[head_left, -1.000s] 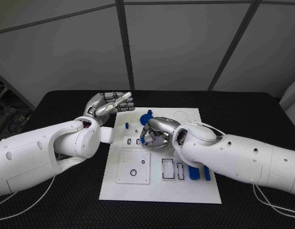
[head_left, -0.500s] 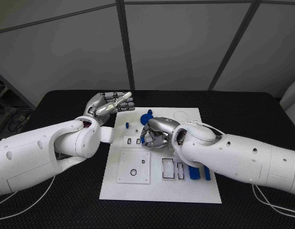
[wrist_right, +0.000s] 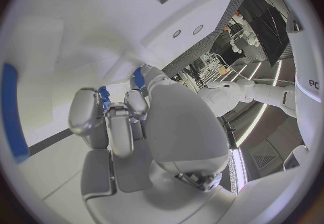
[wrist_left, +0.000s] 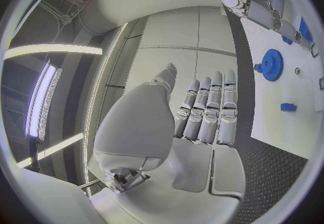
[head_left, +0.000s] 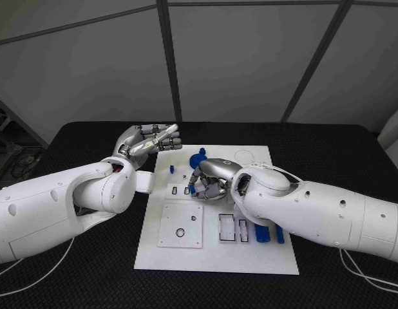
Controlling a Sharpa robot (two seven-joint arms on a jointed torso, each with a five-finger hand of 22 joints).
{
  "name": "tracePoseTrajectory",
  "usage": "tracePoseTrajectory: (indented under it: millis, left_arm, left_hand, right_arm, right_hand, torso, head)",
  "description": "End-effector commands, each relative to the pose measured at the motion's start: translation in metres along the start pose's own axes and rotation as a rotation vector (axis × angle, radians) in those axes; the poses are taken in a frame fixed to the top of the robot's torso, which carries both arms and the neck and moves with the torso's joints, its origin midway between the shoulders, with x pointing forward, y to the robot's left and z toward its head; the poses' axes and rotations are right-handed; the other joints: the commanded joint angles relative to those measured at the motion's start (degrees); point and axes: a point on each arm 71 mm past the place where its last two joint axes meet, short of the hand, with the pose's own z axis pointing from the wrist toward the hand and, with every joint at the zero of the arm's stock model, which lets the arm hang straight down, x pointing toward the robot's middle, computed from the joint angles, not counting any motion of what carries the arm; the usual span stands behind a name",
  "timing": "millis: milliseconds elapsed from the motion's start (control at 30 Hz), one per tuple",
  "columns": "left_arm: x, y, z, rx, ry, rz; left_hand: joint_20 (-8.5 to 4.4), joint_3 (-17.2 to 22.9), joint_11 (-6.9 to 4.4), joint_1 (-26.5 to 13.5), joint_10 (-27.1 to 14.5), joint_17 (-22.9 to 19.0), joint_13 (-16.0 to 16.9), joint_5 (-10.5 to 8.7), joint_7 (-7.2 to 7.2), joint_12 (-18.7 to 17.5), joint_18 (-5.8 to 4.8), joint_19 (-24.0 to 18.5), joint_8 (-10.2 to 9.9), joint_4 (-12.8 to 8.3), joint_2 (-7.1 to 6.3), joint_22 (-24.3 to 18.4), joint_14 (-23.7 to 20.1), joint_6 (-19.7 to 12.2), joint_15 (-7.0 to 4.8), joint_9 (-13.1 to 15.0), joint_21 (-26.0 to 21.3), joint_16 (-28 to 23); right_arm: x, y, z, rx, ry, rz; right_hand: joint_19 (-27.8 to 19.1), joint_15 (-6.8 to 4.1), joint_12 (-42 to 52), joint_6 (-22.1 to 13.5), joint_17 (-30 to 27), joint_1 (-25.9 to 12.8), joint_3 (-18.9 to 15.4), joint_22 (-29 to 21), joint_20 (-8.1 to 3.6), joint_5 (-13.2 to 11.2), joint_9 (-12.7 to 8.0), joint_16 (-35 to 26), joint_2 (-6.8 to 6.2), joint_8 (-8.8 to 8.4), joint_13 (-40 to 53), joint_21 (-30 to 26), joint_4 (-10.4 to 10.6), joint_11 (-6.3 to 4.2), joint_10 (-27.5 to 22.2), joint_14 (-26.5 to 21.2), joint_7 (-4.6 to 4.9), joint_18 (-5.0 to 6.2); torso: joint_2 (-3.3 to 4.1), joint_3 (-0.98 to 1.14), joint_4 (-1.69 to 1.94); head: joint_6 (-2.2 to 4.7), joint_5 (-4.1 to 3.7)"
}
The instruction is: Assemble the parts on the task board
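Left hand (head_left: 149,141) is seen raised beside the task board's (head_left: 217,254) far left corner, fingers straight and apart, nothing held. Right hand (head_left: 210,180) is held above the board's middle, fingers curled around a small blue part (wrist_right: 104,96); blue gear (head_left: 197,158) lies just beyond it

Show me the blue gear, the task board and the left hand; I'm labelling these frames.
blue gear (wrist_left: 272,64), left wrist view, toothed face.
task board (head_left: 219,257), head view, bare near edge.
left hand (head_left: 150,142), head view, palm.
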Motion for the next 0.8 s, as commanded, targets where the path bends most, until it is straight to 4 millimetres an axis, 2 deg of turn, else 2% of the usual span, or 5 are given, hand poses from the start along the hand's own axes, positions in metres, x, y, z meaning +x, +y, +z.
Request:
tracePoseTrajectory:
  millis: [33, 300, 800]
  left_arm:
    - [0.0017, -0.0015, 0.0003, 0.009, 0.017, 0.001]
    - [0.0018, -0.0014, 0.0003, 0.008, 0.019, 0.004]
    - [0.0021, -0.0012, 0.0006, 0.006, 0.024, 0.006]
  left_hand:
    - [0.32, 0.1, -0.01, -0.1, 0.3, -0.1, 0.0, -0.17, -0.01, -0.3, -1.17, -0.3, -0.2, -0.3, 0.31, -0.1, 0.0, 0.3, 0.25, -0.1, -0.3, -0.3]
    - [0.32, 0.1, 0.00, -0.2, 0.3, -0.1, 0.0, -0.17, 0.01, -0.3, -1.17, -0.3, -0.2, -0.3, 0.32, -0.1, 0.0, 0.3, 0.25, -0.1, -0.3, -0.3]
    - [0.34, 0.2, 0.00, 0.1, 0.3, -0.1, 0.0, -0.17, 0.00, -0.5, -1.17, -0.3, -0.3, -0.5, 0.57, -0.1, 0.0, 0.3, 0.26, -0.1, -0.4, -0.4]
  right_arm:
    - [0.0050, -0.0026, -0.0003, 0.020, 0.034, -0.013]
    - [0.0050, -0.0023, -0.0002, 0.023, 0.034, -0.017]
    - [0.0041, -0.0006, -0.0001, 0.016, 0.019, -0.015]
  right_hand:
    - [-0.5, 0.34, -0.3, -0.6, 14.8, -0.6, 0.4, -0.1, -0.02, 0.2, -0.1, 0.1, -0.19, -0.45, -0.2, -0.4, 0.0, 0.05, -0.6, 5.9, 0.07, -0.53]
    - [-0.9, 1.09, -1.3, -3.8, 14.9, -1.0, 0.8, -0.6, 0.62, -0.2, -0.3, 0.2, -1.51, -2.06, -1.3, -0.7, -0.6, 0.95, -2.2, 5.9, 1.05, -0.45]
    - [-1.2, 1.57, -1.6, -5.6, 15.0, -2.4, 0.5, -1.0, 1.16, -0.9, -0.2, 0.2, -2.50, -2.57, -1.8, -1.0, -0.5, 1.43, -3.1, 5.9, 1.46, -0.35]
  torso:
    - [-0.01, 0.02, -0.05]
    - [-0.02, 0.03, -0.03]
    - [0.00, 0.03, -0.08]
  head:
    - [0.00, -0.02]
    - [0.01, -0.10]
    - [-0.11, -0.07]
